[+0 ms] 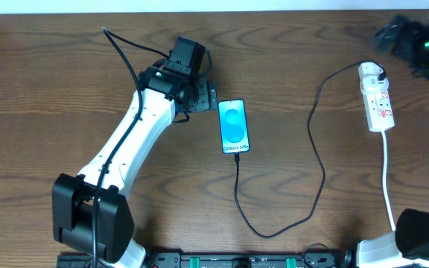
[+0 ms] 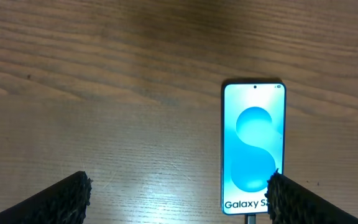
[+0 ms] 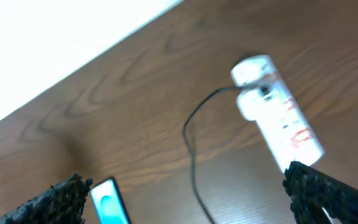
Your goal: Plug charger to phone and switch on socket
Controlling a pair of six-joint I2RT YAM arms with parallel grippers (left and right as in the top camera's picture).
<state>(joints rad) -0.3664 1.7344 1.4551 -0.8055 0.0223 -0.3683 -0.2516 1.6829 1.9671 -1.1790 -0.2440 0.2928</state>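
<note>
The phone (image 1: 234, 125) lies flat mid-table with its blue screen lit. The charger cable (image 1: 274, 234) runs from the phone's bottom edge, loops toward the front edge and rises to a white adapter (image 1: 372, 73) on the socket (image 1: 378, 104) at the right. My left gripper (image 1: 203, 95) is open and empty just left of the phone. In the left wrist view the phone (image 2: 253, 146) is by the right finger of the left gripper (image 2: 179, 202). My right gripper (image 1: 414, 41) hovers above and to the right of the socket (image 3: 281, 118); it (image 3: 191, 208) is open and empty.
The socket's white cord (image 1: 387, 179) runs toward the front right of the table. The table's far edge meets a white wall (image 3: 61, 43). The right wrist view also shows the cable (image 3: 190, 140) and the phone (image 3: 107, 204).
</note>
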